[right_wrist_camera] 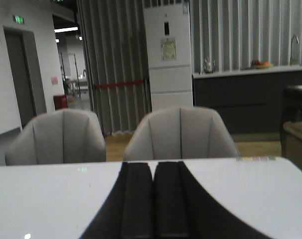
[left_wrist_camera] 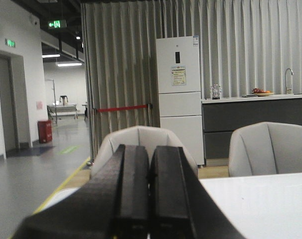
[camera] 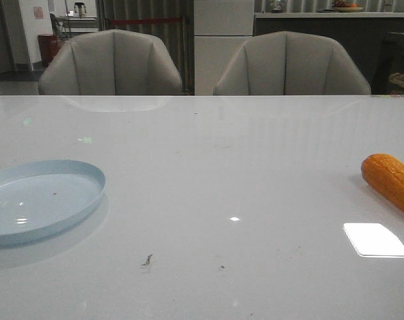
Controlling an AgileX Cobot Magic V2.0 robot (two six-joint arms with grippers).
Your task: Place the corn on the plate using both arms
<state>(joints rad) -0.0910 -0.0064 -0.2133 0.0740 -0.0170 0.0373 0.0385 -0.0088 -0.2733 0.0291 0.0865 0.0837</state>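
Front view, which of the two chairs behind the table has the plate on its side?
The left chair. The pale blue plate lies at the table's left edge; the orange corn lies far right, nearer the other chair.

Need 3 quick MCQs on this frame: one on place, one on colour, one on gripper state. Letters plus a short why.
1. In the front view, where is the corn relative to the plate?
A. On the plate
B. Far right on the table, plate far left
C. Touching the plate's rim

2. What colour is the plate?
A. Pale blue
B. Red
C. Black

3. How do the left gripper and right gripper stand?
A. Both shut, holding nothing
B. Both wide open
C. One clamped on the corn

Answers:
1 B: the cob lies at the right edge of the table, well apart from the plate at the left edge.
2 A: its rim and bowl read light blue.
3 A: in each wrist view the fingers meet with nothing between them.
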